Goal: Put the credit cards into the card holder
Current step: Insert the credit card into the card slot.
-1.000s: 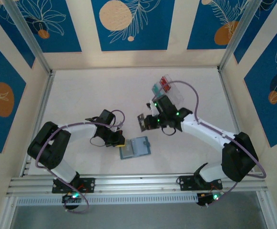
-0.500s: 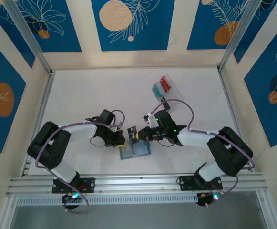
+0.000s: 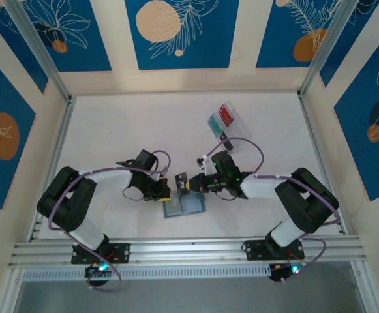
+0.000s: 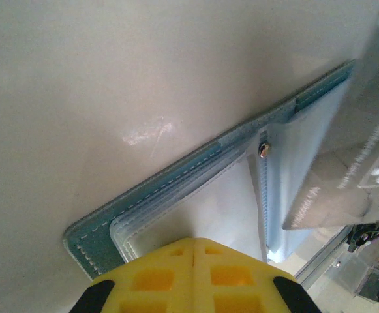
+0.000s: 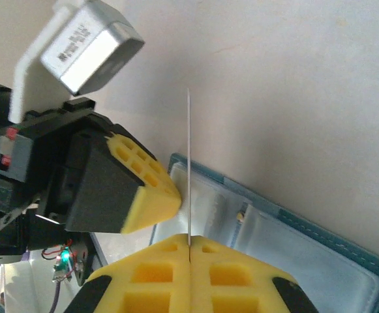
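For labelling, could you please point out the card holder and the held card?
card holder (image 4: pixel 202 208): left wrist view, clear inner pocket.
held card (image 4: pixel 346 150): left wrist view, its grey face.

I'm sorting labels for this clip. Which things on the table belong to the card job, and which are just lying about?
In the job:
- card holder, lying open, left jaws shut at its corner
- credit card, clamped edge-on in the right jaws over the holder

Lying about:
- clear tray at the far side, untouched; the red items in it are too small to identify
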Action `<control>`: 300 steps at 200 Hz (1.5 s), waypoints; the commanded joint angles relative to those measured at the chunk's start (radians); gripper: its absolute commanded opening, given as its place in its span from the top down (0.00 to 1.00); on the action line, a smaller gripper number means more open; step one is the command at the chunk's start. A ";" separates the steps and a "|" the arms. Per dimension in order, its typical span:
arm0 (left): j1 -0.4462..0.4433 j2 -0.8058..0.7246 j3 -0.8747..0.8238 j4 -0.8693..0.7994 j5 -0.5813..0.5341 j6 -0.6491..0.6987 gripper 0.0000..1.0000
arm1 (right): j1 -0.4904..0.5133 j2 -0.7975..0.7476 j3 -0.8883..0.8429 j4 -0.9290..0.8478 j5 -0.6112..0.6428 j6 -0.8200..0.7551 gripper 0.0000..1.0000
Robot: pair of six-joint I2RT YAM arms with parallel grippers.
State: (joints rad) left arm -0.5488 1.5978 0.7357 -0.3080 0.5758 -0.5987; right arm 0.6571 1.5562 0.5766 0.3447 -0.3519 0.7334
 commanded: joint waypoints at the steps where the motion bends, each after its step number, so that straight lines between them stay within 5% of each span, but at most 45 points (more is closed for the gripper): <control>1: -0.010 0.010 -0.016 -0.075 -0.052 0.011 1.00 | 0.003 0.028 -0.010 0.012 -0.008 -0.007 1.00; 161: -0.010 0.010 -0.013 -0.081 -0.052 0.013 1.00 | 0.013 0.091 -0.022 0.086 -0.076 0.039 1.00; 300: -0.011 0.011 -0.013 -0.075 -0.053 0.012 1.00 | 0.049 -0.010 -0.094 -0.088 -0.064 0.115 1.00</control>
State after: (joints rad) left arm -0.5488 1.5978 0.7357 -0.3084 0.5758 -0.5987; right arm 0.6884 1.5574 0.5011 0.3271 -0.4015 0.8356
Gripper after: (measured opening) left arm 0.046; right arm 0.065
